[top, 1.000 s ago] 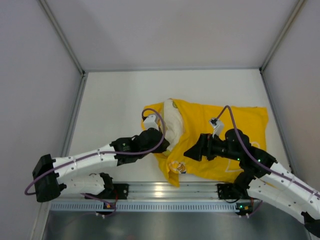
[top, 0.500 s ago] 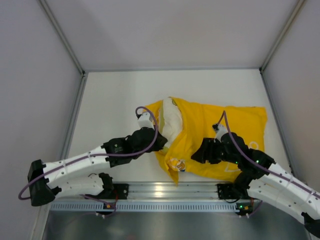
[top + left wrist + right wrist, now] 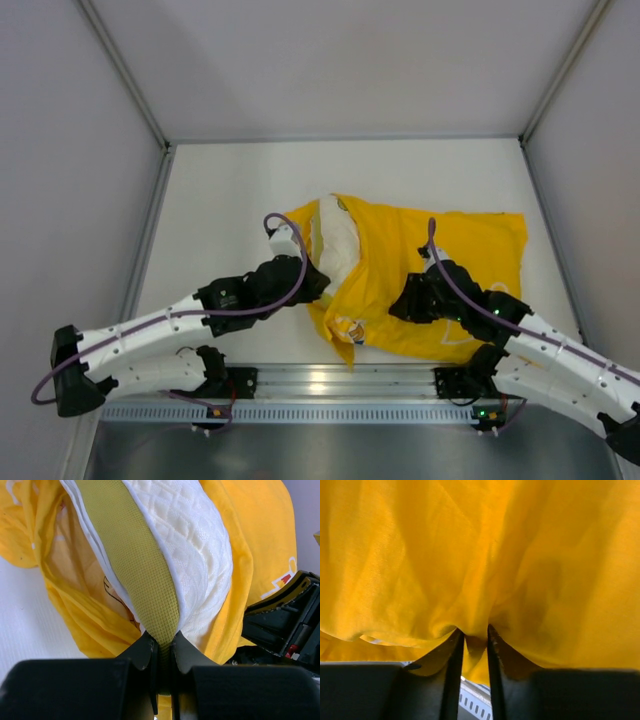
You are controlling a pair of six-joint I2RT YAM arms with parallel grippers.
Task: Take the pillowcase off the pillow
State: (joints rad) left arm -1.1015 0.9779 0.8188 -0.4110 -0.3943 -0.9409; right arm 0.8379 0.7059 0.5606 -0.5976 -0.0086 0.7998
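While the pillow (image 3: 195, 545) poked out of the pillowcase's (image 3: 450, 245) open end, mid-surface (image 3: 230, 190), I was at the pulling-apart step. My left fingers (image 3: 154, 650) were clamped on the pillow's olive edge band (image 3: 135, 565). My right fingers (image 3: 457, 652) pinched a fold of the pillowcase. Both arms reached low and inward, facing each other. Next, I judged, the grips needed to draw apart, pillow going left, without either slipping.
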